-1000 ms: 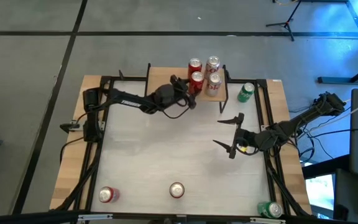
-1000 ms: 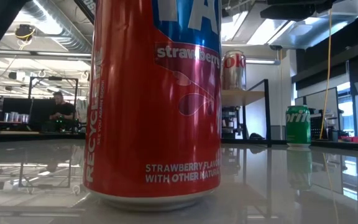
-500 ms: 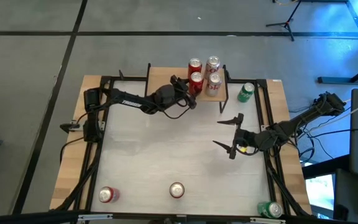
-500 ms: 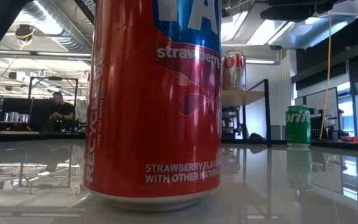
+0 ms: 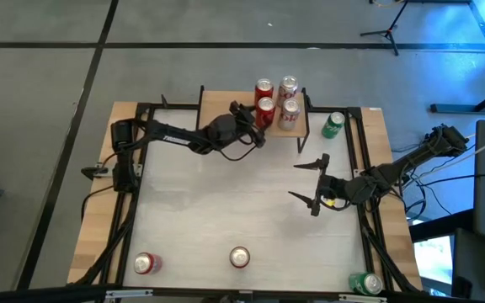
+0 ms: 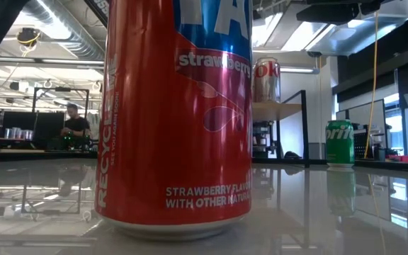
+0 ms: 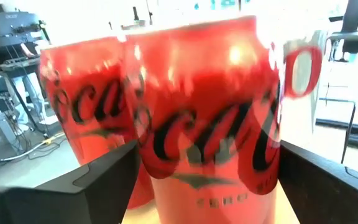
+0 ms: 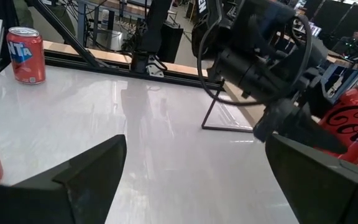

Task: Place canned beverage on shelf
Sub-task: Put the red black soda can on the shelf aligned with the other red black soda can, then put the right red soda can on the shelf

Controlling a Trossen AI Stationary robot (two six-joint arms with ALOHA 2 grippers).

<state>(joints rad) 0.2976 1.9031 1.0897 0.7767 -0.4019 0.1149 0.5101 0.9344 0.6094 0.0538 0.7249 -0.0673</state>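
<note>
The shelf (image 5: 222, 101), a light-wood top on black legs, stands at the table's far edge and also shows in the low view (image 6: 278, 110). Several cans stand upright on it: two red, two silver. My left gripper (image 5: 258, 120) is open at the shelf's near side. Its fingers stand on either side of the near red cola can (image 7: 207, 124), which stands on the wood top and also shows in the high view (image 5: 267, 107). A second red can (image 7: 86, 106) is just behind it. My right gripper (image 5: 294, 179) is open and empty over the table's right middle. My left gripper reaches level from the table's left toward the near red can, one finger (image 7: 98, 183) by each side of it. I cannot tell whether the fingers touch the can's sides. The can stands upright on the shelf top.
A green can (image 5: 333, 124) stands on the table right of the shelf. A strawberry soda can (image 5: 239, 257), a red can (image 5: 146, 263) and a green can (image 5: 365, 284) stand near the front edge. A black frame (image 5: 137, 168) rings the table. A person (image 6: 73, 126) sits far behind.
</note>
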